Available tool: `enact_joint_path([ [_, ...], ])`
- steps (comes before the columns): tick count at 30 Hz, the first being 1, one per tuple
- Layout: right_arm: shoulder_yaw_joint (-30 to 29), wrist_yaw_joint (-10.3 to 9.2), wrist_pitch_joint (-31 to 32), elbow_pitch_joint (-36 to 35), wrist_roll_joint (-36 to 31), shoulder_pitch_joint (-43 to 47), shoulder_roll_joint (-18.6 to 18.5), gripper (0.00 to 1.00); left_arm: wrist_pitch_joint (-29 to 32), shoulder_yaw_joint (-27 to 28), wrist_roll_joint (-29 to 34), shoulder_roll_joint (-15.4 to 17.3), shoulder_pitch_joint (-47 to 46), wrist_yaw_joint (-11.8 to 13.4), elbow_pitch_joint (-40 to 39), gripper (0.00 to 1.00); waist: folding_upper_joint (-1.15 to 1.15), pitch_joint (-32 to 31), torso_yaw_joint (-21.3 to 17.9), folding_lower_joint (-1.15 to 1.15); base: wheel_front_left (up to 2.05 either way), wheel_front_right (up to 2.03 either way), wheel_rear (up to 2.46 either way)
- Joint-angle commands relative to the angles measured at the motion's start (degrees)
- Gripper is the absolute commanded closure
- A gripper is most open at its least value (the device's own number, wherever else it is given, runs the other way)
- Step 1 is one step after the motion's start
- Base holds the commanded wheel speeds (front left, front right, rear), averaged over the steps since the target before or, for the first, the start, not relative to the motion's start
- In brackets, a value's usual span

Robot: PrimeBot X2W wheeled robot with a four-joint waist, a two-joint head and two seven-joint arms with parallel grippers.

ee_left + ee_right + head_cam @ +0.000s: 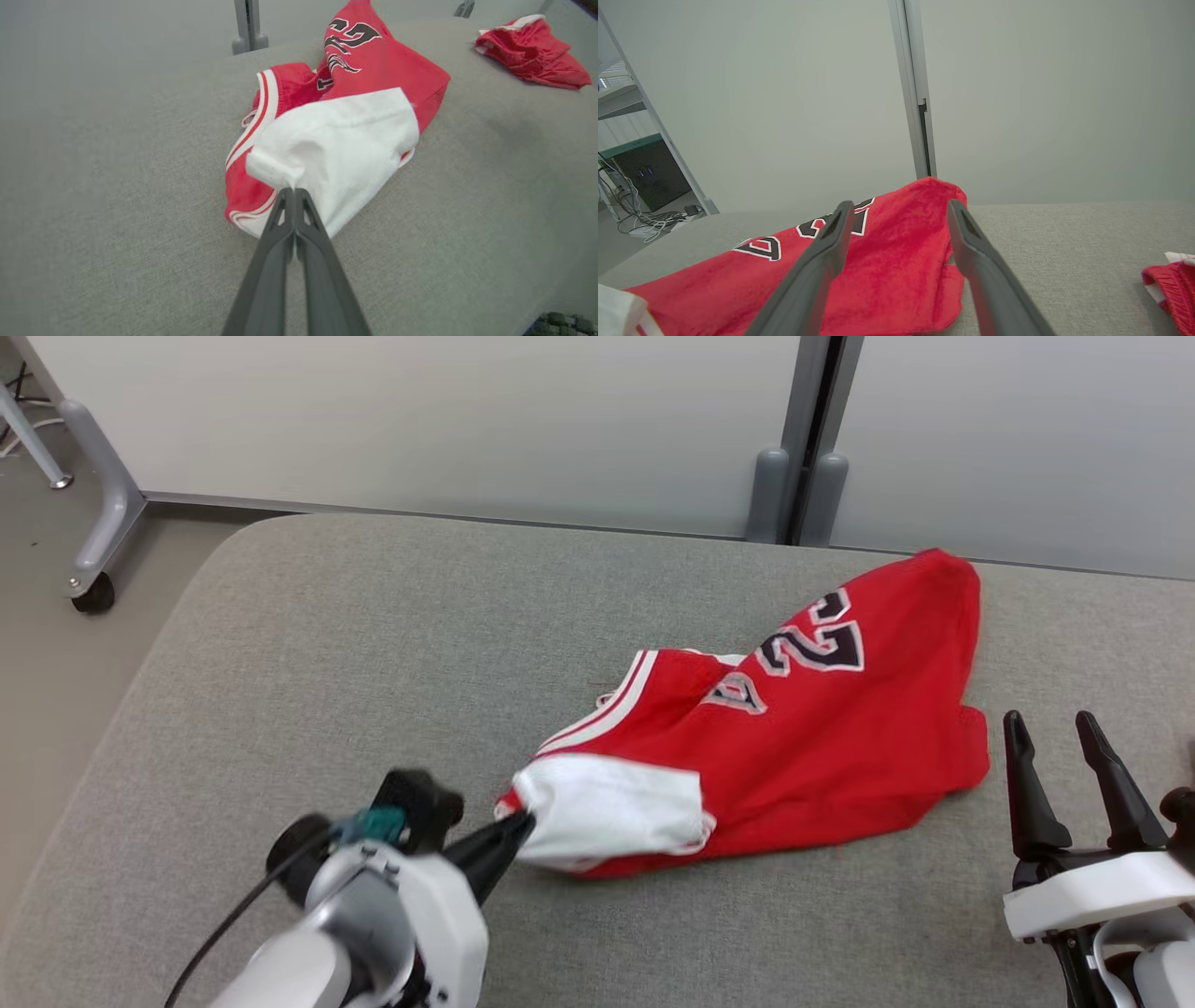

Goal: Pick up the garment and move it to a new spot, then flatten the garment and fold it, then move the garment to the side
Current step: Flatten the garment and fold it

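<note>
Garment [822, 737], red with black white-edged numerals [812, 635], lies crumpled on the grey padded surface [327, 644], right of centre in the head view. Its far end is near the back edge, by the pale wall panels [420, 420]. A white patch [341, 154] of it is turned out at the near-left end, beside red-and-white striped trim [607, 709]. The left gripper [523, 823] is clenched on the edge of that white patch, its two dark fingers pressed together with a small bunch of cloth pinched at the tips, low over the surface. The right gripper [1050, 721] stands released, fingers spread and pointing up the head view, just beside the garment's near-right corner. A second red cloth [532, 51] lies well apart, farther right on the same surface
</note>
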Motion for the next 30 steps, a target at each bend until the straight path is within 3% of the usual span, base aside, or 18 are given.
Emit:
enact_joint_path([
  [1,-0.3,0.02,0.2,-0.3,-0.2,0.7,-0.3,0.00,-0.3,0.5,-0.4,1.1,1.9,0.5,-1.6,1.00,0.00,0.1,0.1,0.00,0.00,0.00,0.00],
  [6,-0.6,0.02,0.6,-0.3,-0.1,1.0,-0.5,0.00,-2.6,0.0,1.0,4.7,8.5,1.8,-5.3,1.00,0.00,0.4,-0.2,0.00,0.00,0.00,0.00],
  [9,-0.4,0.02,0.8,-0.3,-0.2,0.8,-0.6,0.00,-3.4,-1.2,2.6,5.4,10.3,2.5,-4.8,0.53,0.00,0.4,-0.6,0.00,0.00,0.00,0.00],
  [10,-0.2,0.02,0.9,-0.2,-0.3,0.7,-0.6,0.00,-3.7,-1.5,2.7,5.3,11.1,2.5,-4.4,0.07,0.00,0.3,-0.9,0.00,0.00,0.00,0.00],
  [11,-0.1,0.02,1.0,-0.2,-0.2,0.6,-0.6,0.00,-4.1,-1.8,2.5,5.0,11.8,2.7,-4.0,0.00,0.00,0.2,-1.1,0.00,0.00,0.00,0.00],
  [15,-0.3,0.02,0.9,-0.2,-0.2,0.9,-0.7,0.00,-6.4,-0.4,2.9,5.7,13.1,4.4,-3.9,0.00,0.00,0.0,-1.7,0.00,0.00,0.00,0.00],
  [23,-0.6,0.02,0.3,0.1,-0.2,1.6,0.3,0.00,-5.7,4.5,1.4,7.0,14.7,10.8,-11.3,0.00,0.00,-1.1,-2.3,0.00,0.00,0.00,0.00],
  [26,-0.3,0.02,0.1,0.4,-0.1,1.3,0.6,0.00,-4.9,5.0,0.6,5.9,13.2,11.8,-11.2,0.00,0.00,-1.1,-2.3,0.00,0.00,0.00,0.00],
  [30,0.4,0.02,0.0,0.8,0.0,0.6,0.9,0.00,-2.8,4.4,-1.5,3.5,10.0,10.7,-7.4,0.00,0.00,-0.9,-2.5,0.00,0.00,0.00,0.00],
])
